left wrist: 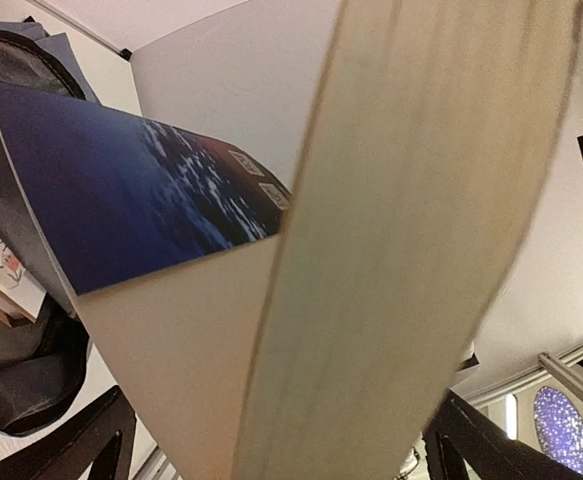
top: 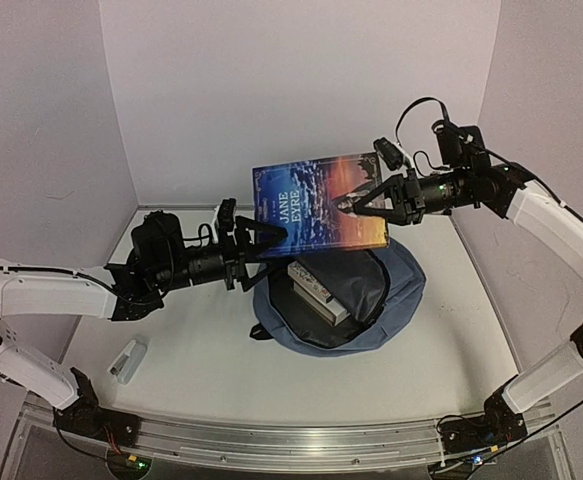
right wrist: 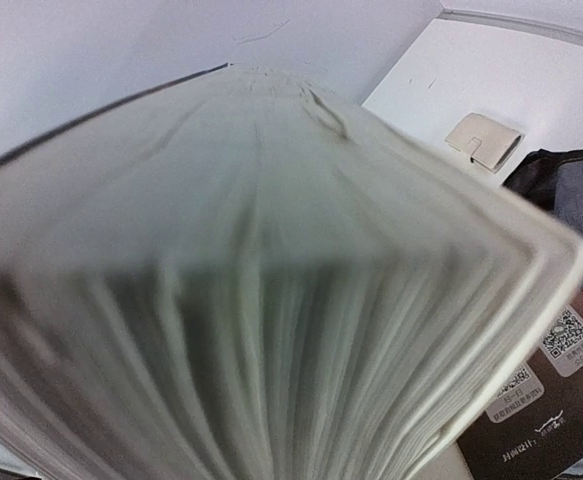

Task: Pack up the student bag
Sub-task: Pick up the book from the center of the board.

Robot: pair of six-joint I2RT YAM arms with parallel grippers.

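A "Jane Eyre" book [top: 316, 205] with a blue and orange cover hangs in the air over the student bag [top: 396, 300]. The bag is slate-blue, lies open on the table and holds another book [top: 316, 288]. My right gripper [top: 366, 207] is shut on the raised book's right edge, and the page block [right wrist: 271, 330] fills the right wrist view. My left gripper [top: 259, 238] is open at the book's lower left corner. Its fingers [left wrist: 101, 440] stand on either side of the book's edge [left wrist: 371, 300] without pinching it. The bag [left wrist: 21, 350] is at the right of that view.
A small cream case [top: 128, 360] lies on the table at the front left, also visible as the case [right wrist: 483, 142] in the right wrist view. White walls close in the back and both sides. A metal rail [top: 291, 440] runs along the near edge.
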